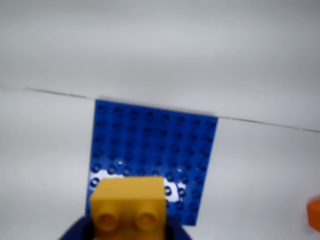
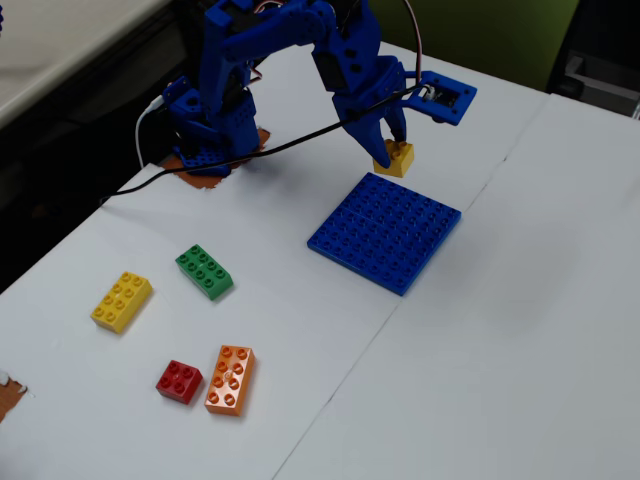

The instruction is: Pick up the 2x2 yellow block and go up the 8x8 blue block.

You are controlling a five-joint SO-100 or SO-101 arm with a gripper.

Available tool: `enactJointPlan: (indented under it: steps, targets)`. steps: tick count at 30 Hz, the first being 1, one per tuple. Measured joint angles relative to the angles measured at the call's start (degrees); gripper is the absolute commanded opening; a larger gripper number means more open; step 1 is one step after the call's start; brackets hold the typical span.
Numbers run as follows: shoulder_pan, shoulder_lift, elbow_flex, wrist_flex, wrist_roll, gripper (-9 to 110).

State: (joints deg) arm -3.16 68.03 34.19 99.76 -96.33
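Note:
My gripper [image 2: 388, 146] is shut on the 2x2 yellow block [image 2: 394, 158] and holds it in the air just beyond the far edge of the 8x8 blue block [image 2: 385, 231] in the fixed view. In the wrist view the yellow block [image 1: 129, 204] fills the bottom centre between my blue jaws, with two studs showing. The blue baseplate [image 1: 155, 145] lies flat on the white table right behind it. The gripper [image 1: 129, 227] is mostly hidden by the block.
In the fixed view a green brick [image 2: 205, 271], a longer yellow brick [image 2: 121, 301], a red brick [image 2: 179, 381] and an orange brick [image 2: 230, 379] lie at the left. The arm's base [image 2: 205, 130] stands at the back left. An orange piece [image 1: 315, 212] shows at the wrist view's right edge.

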Motion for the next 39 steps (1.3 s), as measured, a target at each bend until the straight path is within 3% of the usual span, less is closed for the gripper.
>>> enactJointPlan:
  steps: [22,39]
  targets:
    - [0.3,0.1,0.0,0.0,4.7,0]
    - [6.7,0.9,0.4,0.0,5.6,0]
